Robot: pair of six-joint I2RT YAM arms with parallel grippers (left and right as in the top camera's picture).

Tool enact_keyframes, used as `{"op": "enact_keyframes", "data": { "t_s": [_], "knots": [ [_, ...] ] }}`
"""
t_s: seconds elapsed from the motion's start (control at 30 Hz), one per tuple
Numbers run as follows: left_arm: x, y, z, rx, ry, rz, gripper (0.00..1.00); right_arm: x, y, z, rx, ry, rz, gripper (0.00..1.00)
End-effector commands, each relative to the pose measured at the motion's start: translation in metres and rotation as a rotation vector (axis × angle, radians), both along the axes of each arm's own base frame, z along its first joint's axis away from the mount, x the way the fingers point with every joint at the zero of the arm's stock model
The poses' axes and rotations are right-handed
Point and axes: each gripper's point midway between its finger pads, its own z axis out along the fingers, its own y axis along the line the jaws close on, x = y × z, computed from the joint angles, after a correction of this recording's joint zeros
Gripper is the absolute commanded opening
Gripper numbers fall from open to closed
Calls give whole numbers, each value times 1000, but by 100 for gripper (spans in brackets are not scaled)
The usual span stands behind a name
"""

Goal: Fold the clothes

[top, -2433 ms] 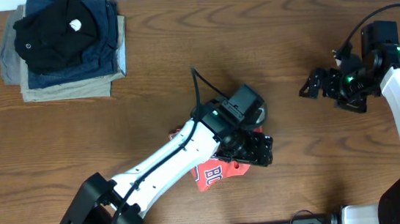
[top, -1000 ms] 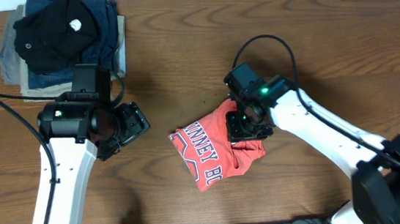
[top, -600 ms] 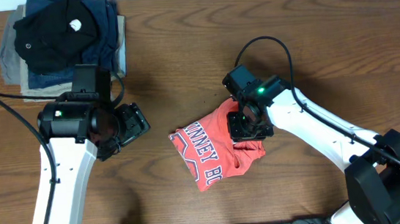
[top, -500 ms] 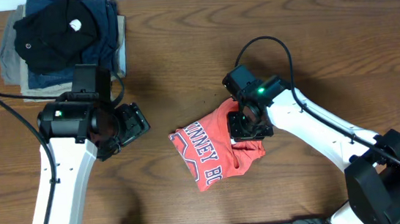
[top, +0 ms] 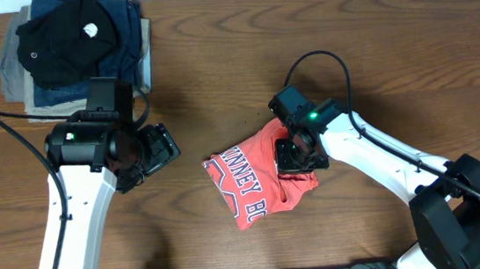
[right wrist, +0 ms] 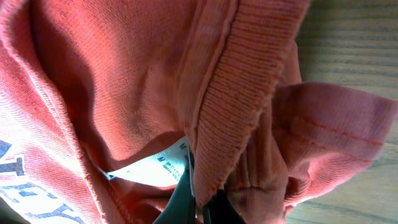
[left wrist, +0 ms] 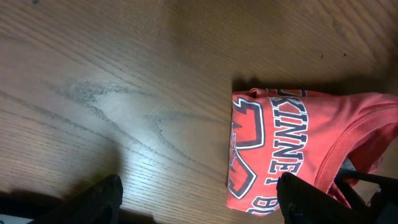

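— Where is the coral-red T-shirt (top: 249,182)?
— Bunched on the desk (top: 373,51), lettering facing up. The right gripper (top: 295,154) sits on the shirt's right part, pinched together on the ribbed collar (right wrist: 230,93).
— And the left gripper (top: 158,149)?
— Off the shirt's left side, not touching it, jaws apart and empty.

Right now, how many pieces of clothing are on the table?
4 visible: red T-shirt mid-table; black garment over navy garment over khaki garment, stacked in the far left corner. More may be hidden there.
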Motion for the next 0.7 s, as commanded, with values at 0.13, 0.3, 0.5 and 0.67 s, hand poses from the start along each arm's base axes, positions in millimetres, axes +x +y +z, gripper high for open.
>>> {"op": "enact_keyframes", "data": {
  "t_s": [0.13,0.3,0.5,0.67],
  "knots": [
    [-2,4,-4,23,15,-9,81,17,-17,17,-23,-13,-24,1],
    [-1,9,-5,48,13,-6,81,31,-33,39,-42,-24,-3,1],
    [-1,9,-5,49,13,-7,81,40,-43,47,-40,-37,2,1],
    [-1,11,-5,63,12,-4,81,41,-66,44,-122,-33,-13,6]
  ]
}}
